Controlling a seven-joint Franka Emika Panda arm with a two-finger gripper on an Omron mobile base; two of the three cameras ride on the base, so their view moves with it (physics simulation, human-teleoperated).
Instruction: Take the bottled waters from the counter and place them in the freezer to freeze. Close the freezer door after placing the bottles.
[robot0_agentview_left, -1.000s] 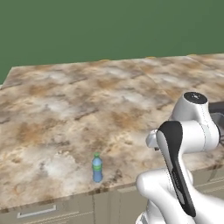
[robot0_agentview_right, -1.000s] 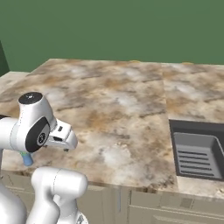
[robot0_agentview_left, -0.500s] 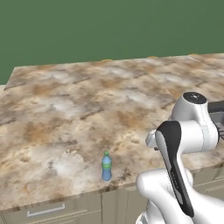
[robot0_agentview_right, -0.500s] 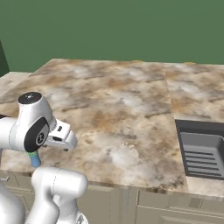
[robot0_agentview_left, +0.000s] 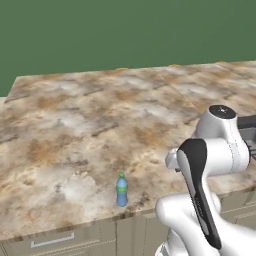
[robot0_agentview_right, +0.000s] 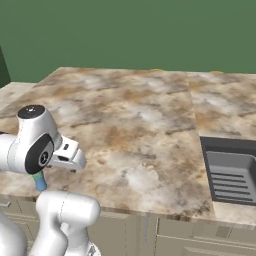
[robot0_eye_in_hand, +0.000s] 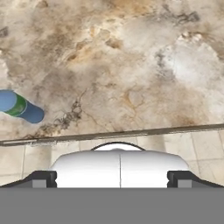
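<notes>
A blue-tinted bottled water (robot0_agentview_left: 121, 190) with a green cap stands upright near the front edge of the marbled counter (robot0_agentview_left: 90, 125), left of my arm. From the right base view my arm hides most of the bottle (robot0_agentview_right: 39, 181). In the hand view the bottle (robot0_eye_in_hand: 19, 107) sits at the far left, above the counter's edge. My gripper (robot0_eye_in_hand: 112, 178) is open with nothing between its fingertips (robot0_eye_in_hand: 43, 178), well apart from the bottle. The freezer and its door are out of view.
A dark sink basin (robot0_agentview_right: 235, 170) is sunk into the counter at the right. Beige drawers with silver handles (robot0_agentview_left: 52, 241) run under the counter's front edge. A green wall stands behind the counter.
The whole picture has slid slightly to the right, so the base has driven a little left. The bottle has stayed in place on the counter, and the jaws have stayed open.
</notes>
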